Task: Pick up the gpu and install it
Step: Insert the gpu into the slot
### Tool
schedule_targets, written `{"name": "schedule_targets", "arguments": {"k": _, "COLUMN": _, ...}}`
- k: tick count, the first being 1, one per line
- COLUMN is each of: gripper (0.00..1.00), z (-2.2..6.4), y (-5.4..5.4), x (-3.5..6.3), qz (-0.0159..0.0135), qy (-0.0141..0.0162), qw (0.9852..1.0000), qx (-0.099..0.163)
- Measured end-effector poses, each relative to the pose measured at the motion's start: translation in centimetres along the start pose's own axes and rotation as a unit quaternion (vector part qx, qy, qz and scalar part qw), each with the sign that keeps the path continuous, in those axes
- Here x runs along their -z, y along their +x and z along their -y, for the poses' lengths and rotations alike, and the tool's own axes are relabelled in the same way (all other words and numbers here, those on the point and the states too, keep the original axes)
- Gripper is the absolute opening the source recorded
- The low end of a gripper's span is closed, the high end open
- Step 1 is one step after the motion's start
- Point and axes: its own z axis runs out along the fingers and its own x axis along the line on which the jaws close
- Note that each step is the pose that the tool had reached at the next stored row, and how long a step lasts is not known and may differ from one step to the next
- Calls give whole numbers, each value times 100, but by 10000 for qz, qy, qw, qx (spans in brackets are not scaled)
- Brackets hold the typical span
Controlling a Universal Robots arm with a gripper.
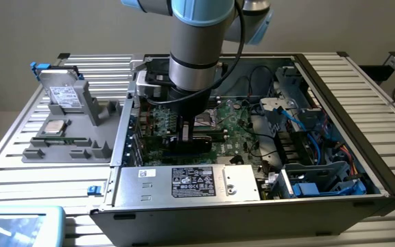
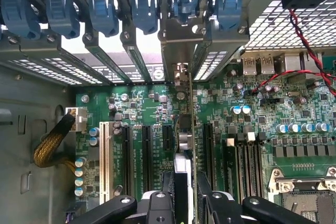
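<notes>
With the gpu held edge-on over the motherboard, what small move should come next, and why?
Probably a short, straight push down. The gripper holds the gpu upright between the expansion slots, its bracket already at the rear openings, so it looks lined up; whether it is fully seated I can't tell.

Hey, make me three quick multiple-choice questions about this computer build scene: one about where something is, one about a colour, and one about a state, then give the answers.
1. Where is the gpu?
A. on the grey tray outside the case
B. held edge-on over the motherboard slots
C. on the power supply

2. What colour are the slot retention clips along the case's rear?
A. blue
B. red
C. yellow

3. What state is the claw in?
A. wide open and empty
B. closed on the gpu
C. gripping a cable

Answers: 1 B, the wrist view shows the card upright between the expansion slots. 2 A, the row of clips is blue. 3 B, the fingers clamp the card's edge.
</notes>
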Motion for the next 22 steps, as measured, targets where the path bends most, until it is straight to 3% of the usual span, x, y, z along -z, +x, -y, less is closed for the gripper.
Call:
{"name": "schedule_targets", "arguments": {"k": 9, "gripper": 28, "z": 1, "y": -7, "x": -5, "qz": -23, "qy": -4, "qw": 10000, "qx": -2}}
{"name": "schedule_targets", "arguments": {"k": 17, "gripper": 28, "z": 2, "y": -13, "x": -15, "qz": -70, "qy": -10, "qw": 10000, "qx": -11}}
{"name": "schedule_targets", "arguments": {"k": 22, "gripper": 28, "z": 1, "y": -15, "x": -16, "qz": -77, "qy": -14, "qw": 10000, "qx": -12}}
